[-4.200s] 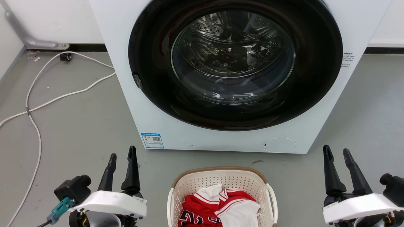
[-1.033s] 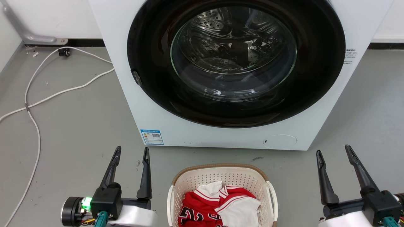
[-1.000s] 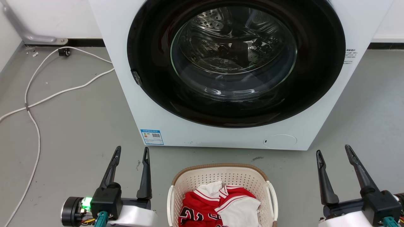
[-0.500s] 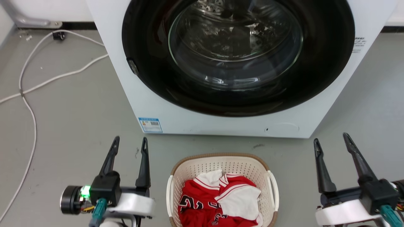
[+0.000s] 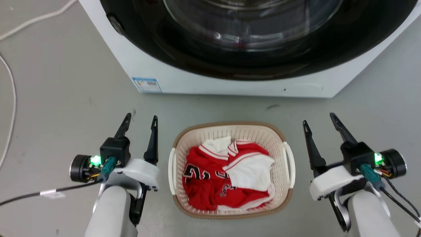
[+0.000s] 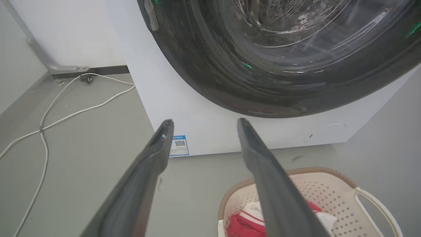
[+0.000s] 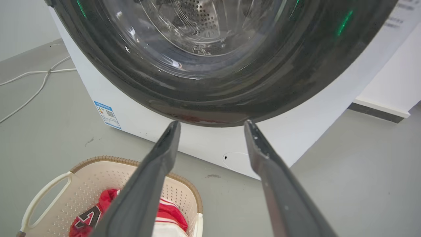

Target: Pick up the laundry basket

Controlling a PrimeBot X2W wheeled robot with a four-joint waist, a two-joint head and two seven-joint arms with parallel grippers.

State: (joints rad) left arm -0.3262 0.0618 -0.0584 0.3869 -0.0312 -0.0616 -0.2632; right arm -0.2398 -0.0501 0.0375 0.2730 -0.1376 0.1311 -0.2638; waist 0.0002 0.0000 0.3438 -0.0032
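The cream perforated laundry basket [image 5: 194, 141] with a brown woven rim stands on the grey floor at the centre of the head view, holding red and white clothes [image 5: 227, 171]. White handles sit on its left [image 5: 171, 164] and right [image 5: 291, 159] sides. My left gripper [image 5: 141, 118] hovers open just left of the basket, fingers pointing toward the washer. On the basket's right, apart from it, my right gripper [image 5: 320, 118] is open too. The basket [image 6: 332, 194] lies lower right in the left wrist view and lower left [image 7: 82, 184] in the right wrist view.
A white front-loading washer [image 5: 230, 84] with a dark round door stands directly behind the basket. White cables [image 5: 10, 79] trail over the floor at the far left. Bare grey floor [image 5: 65, 98] stretches on both sides of the basket.
The head camera has tilted down, so the washer slid up the picture and the whole basket came into view. Both grippers stay open beside the basket, now level with its handles.
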